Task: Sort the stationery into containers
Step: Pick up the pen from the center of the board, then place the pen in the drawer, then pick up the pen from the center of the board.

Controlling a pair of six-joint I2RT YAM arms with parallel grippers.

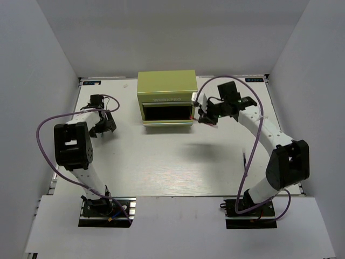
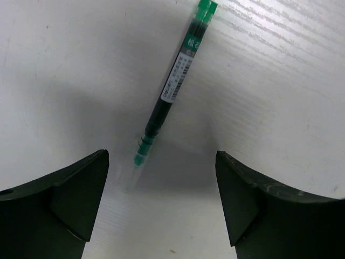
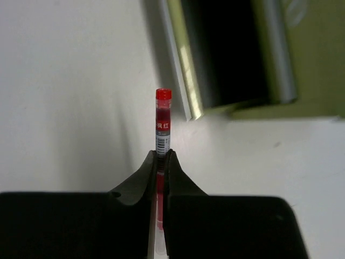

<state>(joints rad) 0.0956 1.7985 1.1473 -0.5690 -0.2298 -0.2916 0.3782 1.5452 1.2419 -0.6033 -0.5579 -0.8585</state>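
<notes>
The olive yellow-green tool chest [image 1: 166, 86] stands at the back middle of the table, with one drawer [image 1: 166, 114] pulled out and its inside dark. My right gripper [image 1: 203, 115] hovers just right of that drawer, shut on a thin red pen [image 3: 163, 121] that sticks out past the fingertips toward the drawer's corner [image 3: 186, 81]. On the left, my left gripper [image 1: 106, 126] is low over the table and open. A thin green pen [image 2: 173, 83] lies slanted ahead of its fingers [image 2: 64, 205], its tip just between them, touching neither.
White walls close in the table at the back and both sides. Purple cables loop off both arms. The chest's open drawer [image 3: 232, 54] juts toward the near side, close to the right wrist.
</notes>
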